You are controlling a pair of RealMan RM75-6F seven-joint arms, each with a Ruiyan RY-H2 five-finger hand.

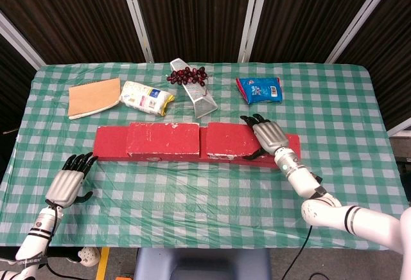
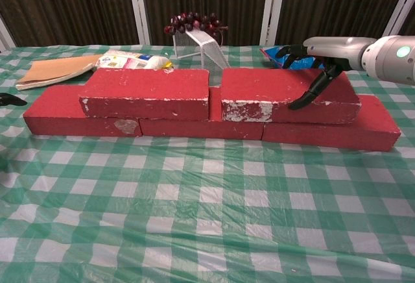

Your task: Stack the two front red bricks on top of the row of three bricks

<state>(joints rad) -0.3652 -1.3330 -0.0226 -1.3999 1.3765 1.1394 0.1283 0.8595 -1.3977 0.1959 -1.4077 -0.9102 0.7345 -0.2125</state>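
Red bricks: a row of three bricks (image 2: 214,129) lies across the middle of the checked counter (image 1: 212,190), with two upper bricks resting on it. Left upper brick (image 2: 146,92) and right upper brick (image 2: 285,92) sit side by side, a narrow gap between them. Right hand (image 1: 268,136) holds the right upper brick at its right end, fingers over the top, thumb on the front face. Left hand (image 1: 67,182) rests near the counter's front left edge, fingers spread, holding nothing. Behind the bricks: brown pad (image 1: 94,96), white packet (image 1: 147,97), wire basket (image 1: 198,94) with grapes (image 1: 187,74), blue packet (image 1: 259,90).
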